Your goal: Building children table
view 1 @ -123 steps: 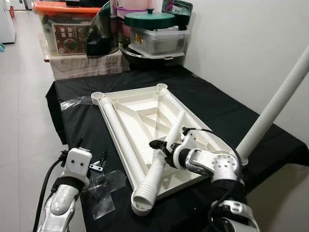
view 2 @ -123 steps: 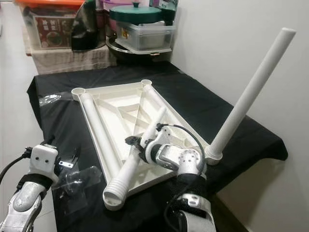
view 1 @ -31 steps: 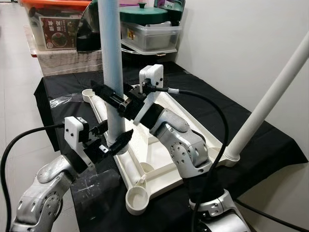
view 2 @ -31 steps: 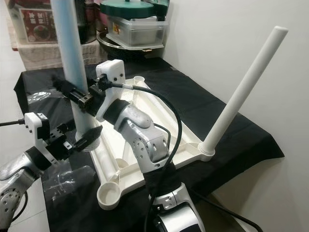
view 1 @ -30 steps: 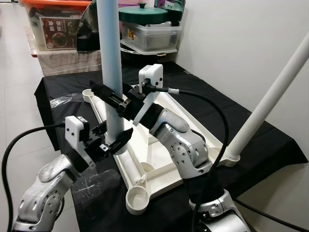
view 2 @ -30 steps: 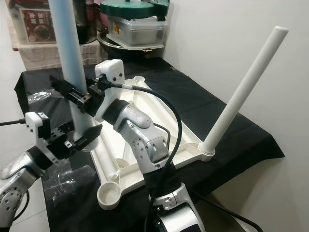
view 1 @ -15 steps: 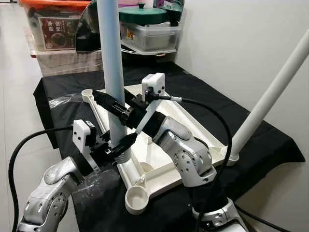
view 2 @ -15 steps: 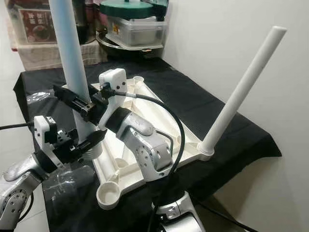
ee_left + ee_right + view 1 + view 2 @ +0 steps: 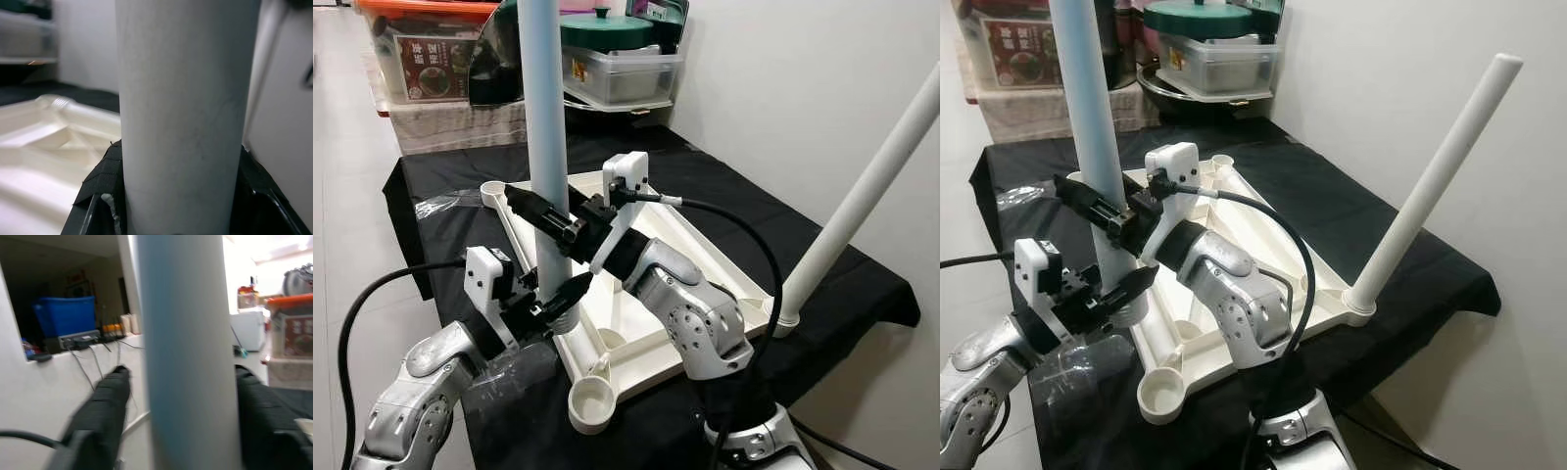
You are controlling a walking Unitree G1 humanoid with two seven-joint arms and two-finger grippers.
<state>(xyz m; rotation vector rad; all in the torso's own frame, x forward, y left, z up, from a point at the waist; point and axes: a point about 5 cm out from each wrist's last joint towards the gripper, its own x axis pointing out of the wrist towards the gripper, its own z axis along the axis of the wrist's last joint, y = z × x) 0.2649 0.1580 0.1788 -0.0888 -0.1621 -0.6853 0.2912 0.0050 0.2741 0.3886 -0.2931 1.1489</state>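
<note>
Both pincers, left pincer (image 9: 555, 300) and right pincer (image 9: 548, 217), still clamp upright leg (image 9: 548, 147).

You face the table (image 9: 724, 211), with the tabletop (image 9: 651, 211) lying inverted on it. A leg (image 9: 544, 147) stands upright at its left edge. The right tool (image 9: 548, 220) clamps this leg from the right; the left tool (image 9: 558, 299) clamps it lower, near the base. A socket (image 9: 590, 403) sits at the near corner, before both tools. A second leg (image 9: 862, 196) stands tilted at the right corner. Bins (image 9: 622, 69) sit behind the table.
</note>
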